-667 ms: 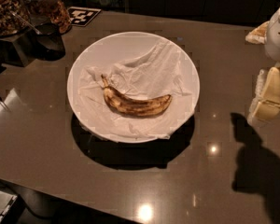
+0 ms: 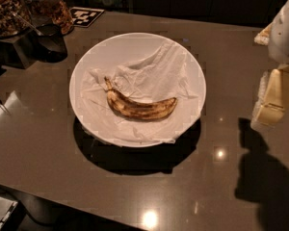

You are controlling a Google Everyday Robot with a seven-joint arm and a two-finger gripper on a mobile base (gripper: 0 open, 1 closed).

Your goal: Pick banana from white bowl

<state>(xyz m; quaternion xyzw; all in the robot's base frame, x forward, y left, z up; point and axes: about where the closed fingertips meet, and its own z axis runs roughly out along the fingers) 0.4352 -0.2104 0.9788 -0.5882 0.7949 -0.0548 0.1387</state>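
Grey-brown and glossy, the table (image 2: 48, 172) throws back a few ceiling lights at its near edge, and the claw's dark shadow (image 2: 265, 177) lies on it at the near right. Just beyond sits the white bowl (image 2: 127, 44), round and shallow, lined with crumpled white paper (image 2: 166, 73). The banana (image 2: 142, 109) lies on that paper a little nearer than the bowl's middle. It curves like a smile, with the stem pointing up-left, the blunt end to the right and the skin heavily browned.

The claw (image 2: 272, 100) hangs at the right edge of the view, outside the bowl's rim and well apart from the fruit; it is fully open. So the step in hand seems to be the approach.

To do it well, I would bring the claw leftward over the rim, high enough to clear it. Then I would descend on the banana's thick middle, closing across its width (not along the curve). The fruit looks soft, so a gentle squeeze should do. The loose paper may snag or lift with it, and a slow, straight rise would help shed it.

Farther back on the left stand dark jars of nuts (image 2: 5, 6), with a black-and-white marker tag (image 2: 84, 16) lying flat beside them. Behind the table the room is dark, with little to make out
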